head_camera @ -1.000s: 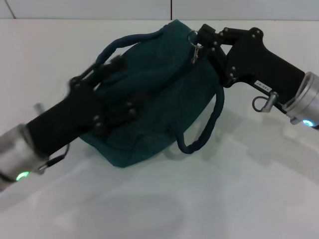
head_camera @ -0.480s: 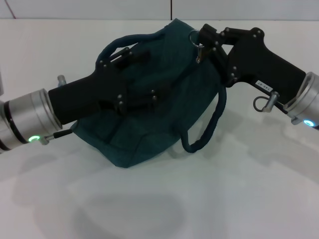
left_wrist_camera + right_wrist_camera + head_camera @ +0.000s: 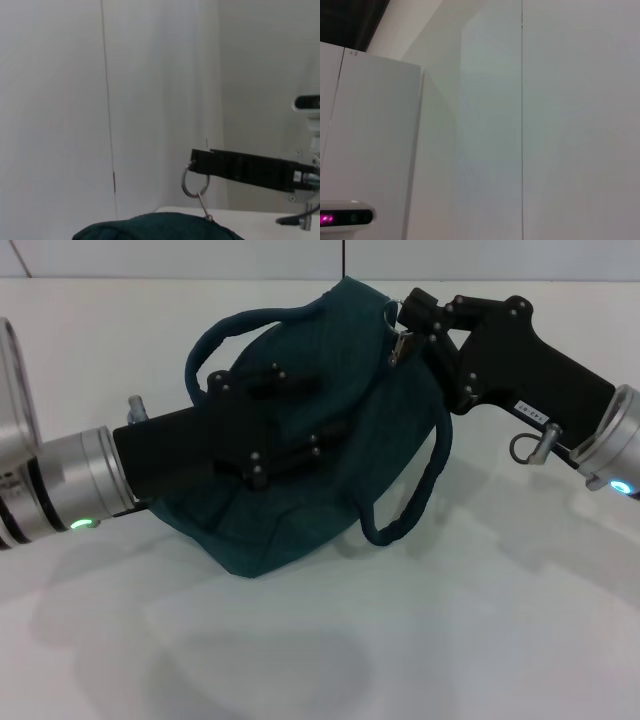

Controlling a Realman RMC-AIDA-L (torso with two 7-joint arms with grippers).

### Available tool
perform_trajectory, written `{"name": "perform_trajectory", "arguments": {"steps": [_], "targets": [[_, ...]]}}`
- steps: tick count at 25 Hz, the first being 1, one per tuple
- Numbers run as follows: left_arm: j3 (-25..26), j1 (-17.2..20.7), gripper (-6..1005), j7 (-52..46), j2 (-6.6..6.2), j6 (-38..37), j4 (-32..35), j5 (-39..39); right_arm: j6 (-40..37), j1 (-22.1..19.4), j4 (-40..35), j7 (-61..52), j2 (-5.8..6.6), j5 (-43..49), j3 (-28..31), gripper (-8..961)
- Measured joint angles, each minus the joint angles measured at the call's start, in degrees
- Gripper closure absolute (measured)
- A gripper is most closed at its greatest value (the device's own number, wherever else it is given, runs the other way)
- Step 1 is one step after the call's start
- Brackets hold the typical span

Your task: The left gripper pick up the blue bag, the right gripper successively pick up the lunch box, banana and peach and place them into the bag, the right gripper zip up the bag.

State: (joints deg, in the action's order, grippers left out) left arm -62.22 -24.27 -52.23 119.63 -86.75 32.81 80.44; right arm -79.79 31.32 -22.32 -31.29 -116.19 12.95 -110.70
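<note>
The blue bag [image 3: 330,370] lies on the white table, its top closed, one handle [image 3: 225,325] looped at the back and one [image 3: 420,495] at the front. My left gripper [image 3: 322,403] hovers over the bag's middle with its fingers spread and nothing between them. My right gripper [image 3: 405,312] is at the bag's top far end, shut on the metal zipper ring [image 3: 392,316]. The left wrist view shows that ring [image 3: 190,181] hanging from the right gripper [image 3: 199,164] above the bag's top [image 3: 165,227]. The lunch box, banana and peach are out of view.
The white table [image 3: 300,660] spreads in front of the bag. A white wall with a vertical seam [image 3: 343,258] stands behind. The right wrist view shows only the wall, white panels and part of a camera device.
My left arm has swung down and to the right, from the bag's left side to over its middle. The right gripper and the ring have stayed almost still.
</note>
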Motion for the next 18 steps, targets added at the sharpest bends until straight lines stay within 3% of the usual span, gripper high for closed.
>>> {"name": "perform_trajectory", "arguments": {"steps": [12,18], "targets": [[0.18,0.05,563,11.37,0.34,-0.28,-3.67,-0.84,0.51,0.42,0.00,-0.96,0.00,-0.20,0.03,937],[0.09,0.10,723,19.19,0.33,-1.21,-7.74,-5.42,1.42,0.58,-0.06,-1.26,0.00,-0.25,-0.68,937]]}}
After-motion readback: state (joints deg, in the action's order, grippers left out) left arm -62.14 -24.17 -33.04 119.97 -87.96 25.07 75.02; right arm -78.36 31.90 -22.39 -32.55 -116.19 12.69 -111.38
